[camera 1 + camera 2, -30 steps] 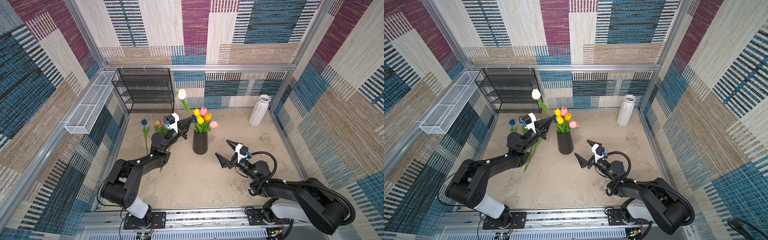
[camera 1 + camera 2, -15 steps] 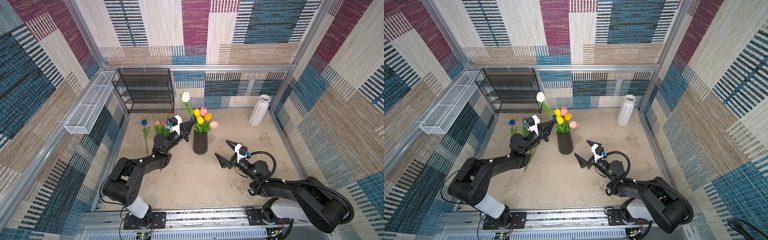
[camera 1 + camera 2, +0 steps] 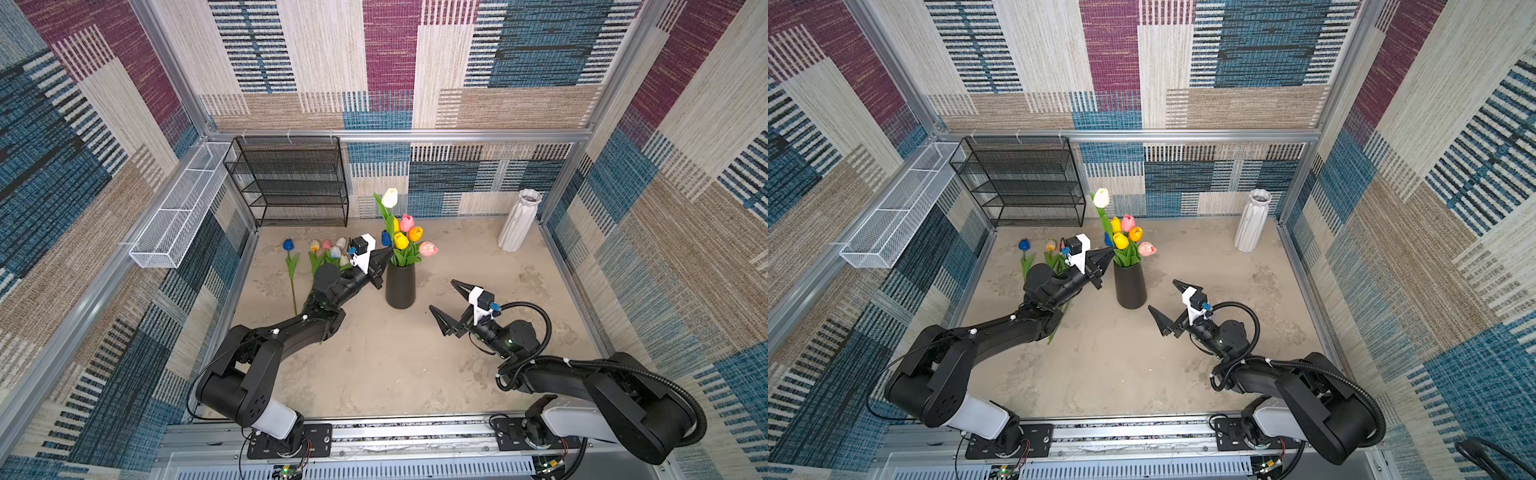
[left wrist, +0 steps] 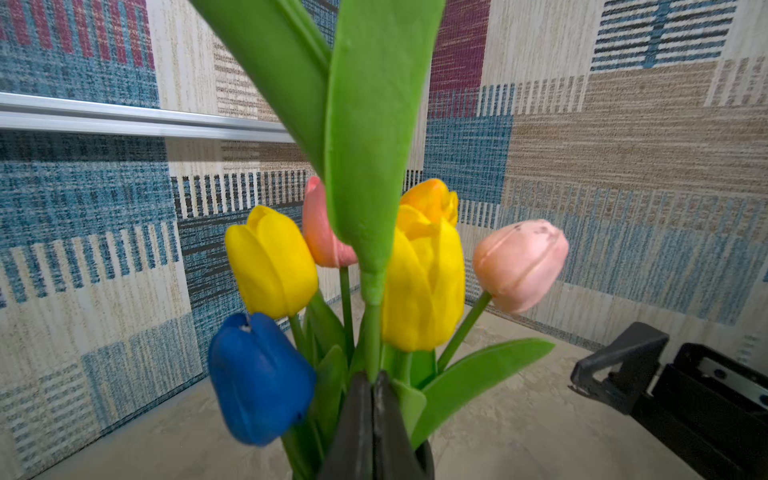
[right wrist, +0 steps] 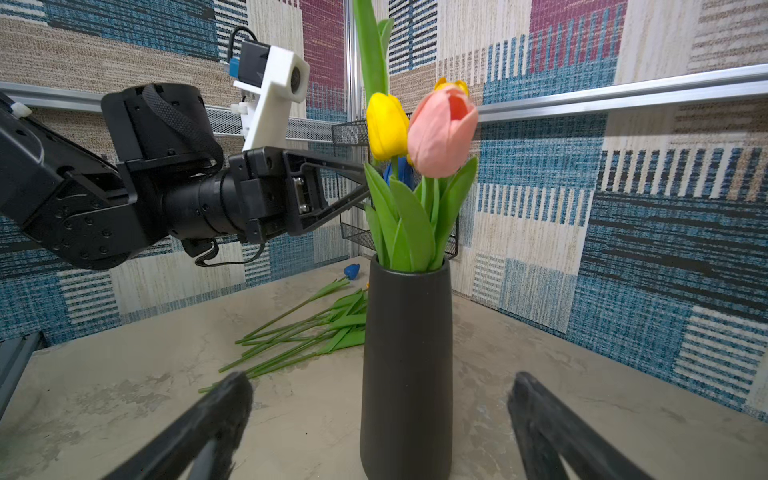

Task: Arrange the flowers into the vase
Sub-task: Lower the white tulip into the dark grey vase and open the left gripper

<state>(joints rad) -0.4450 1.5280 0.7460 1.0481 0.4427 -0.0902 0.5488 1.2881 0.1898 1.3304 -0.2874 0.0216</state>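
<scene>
- Left wrist view: the left tool (image 4: pixel 372 382) is clenched on the thin green stem of the white tulip (image 4: pixel 365 187), just above the rim of the black vase (image 4: pixel 426 461). The tulip's broad leaves fill the middle of the frame and its head is out of frame.
- In both top views its white head (image 3: pixel 390 197) stands higher than every other bloom, at the far left of the bunch.
- I cannot tell whether the stem's lower end is inside the vase, because the tool and the leaves hide it.
- The black vase stands upright near the middle of the worktop (image 3: pixel 374 365). The flowers (image 3: pixel 405 241) in it are two yellow (image 4: pixel 272 262), one orange (image 4: pixel 432 199), two pink (image 4: pixel 519 266) and one blue (image 4: pixel 259 378).
- More tulips lie flat on the worktop left of the vase, partly behind the left arm. A blue one (image 3: pixel 287 244) lies apart on the left, and beside it is a cluster (image 3: pixel 328 249) with heads toward the far wall.
- The right tool (image 3: pixel 441 294) is released, jaws spread wide and holding nothing. It sits to the near right of the black vase, clear of it and facing it.
- A white ribbed vase (image 3: pixel 519 220) stands in the far right corner.
- A black wire shelf (image 3: pixel 291 183) stands against the far wall on the left, and a white wire basket (image 3: pixel 178 212) hangs on the left wall.
</scene>
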